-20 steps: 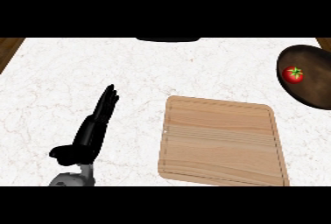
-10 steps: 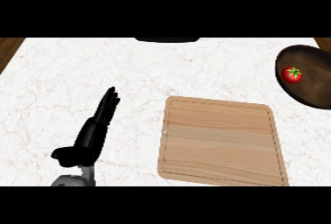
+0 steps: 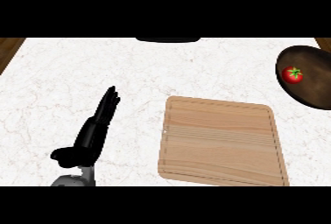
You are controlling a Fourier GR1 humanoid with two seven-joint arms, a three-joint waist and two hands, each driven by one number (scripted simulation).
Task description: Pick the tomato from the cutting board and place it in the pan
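Tomato (image 3: 293, 75) lies in the pan (image 3: 313, 92) at far right, well apart from the open, straight-fingered left hand (image 3: 90, 134).

No legible text, label, brand, number or sign is present. The cutting board (image 3: 223, 144), the pan (image 3: 314, 92), the tomato (image 3: 293, 75) and the marble counter (image 3: 77, 70) carry no markings that can be read.

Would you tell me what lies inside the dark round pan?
A small red tomato with a green stalk lies in the dark round pan; the pan's right part runs out of view, so unseen.
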